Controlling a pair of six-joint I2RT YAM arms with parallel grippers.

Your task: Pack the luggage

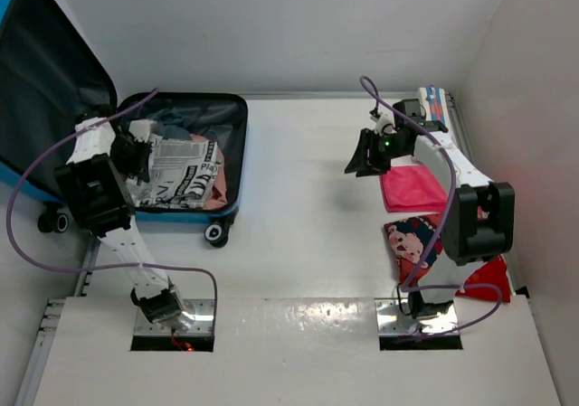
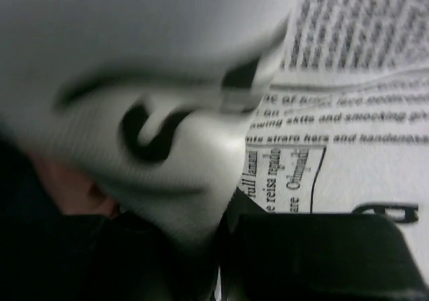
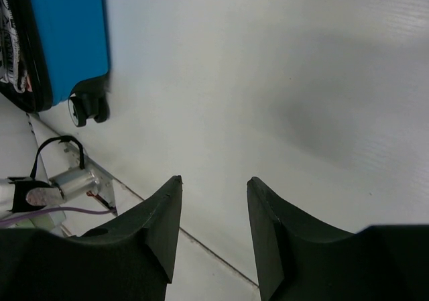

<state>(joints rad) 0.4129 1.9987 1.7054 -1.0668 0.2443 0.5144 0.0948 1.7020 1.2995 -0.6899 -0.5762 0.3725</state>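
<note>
While the left tool [image 1: 140, 155] hangs low over the open luggage [image 1: 45, 80], its wrist view is filled by a blurred fold of white cloth printed like newspaper [image 2: 348, 147]. That fold narrows down into the slit between the two dark fingers [image 2: 322, 254], so the left tool [image 2: 221, 244] is nearly closed and pinching the newsprint cloth. From above, the same cloth [image 1: 185, 175] lies crumpled across the lower half of the case, on top of other folded clothes [image 1: 176, 121] that show at the far end. The luggage sits at the far left of the desk [image 1: 308, 207], with its grey-lined lid tilted up to the left and one black wheel [image 1: 215, 234] at its near edge. The right tool [image 1: 366, 157] is held above bare desk, well apart from the case. Its two fingers [image 3: 167, 227] stand about half open with a clear gap between them and nothing in it. Its wrist view looks across the white surface to the blue shell of the luggage [image 3: 67, 39]. Just beside the right arm lies a folded pink cloth [image 1: 412, 189]. Nearer the base are a cartoon-print item [image 1: 412, 243] and a red piece [image 1: 484, 279]. A small striped box [image 1: 434, 103] sits at the far right corner.
</note>
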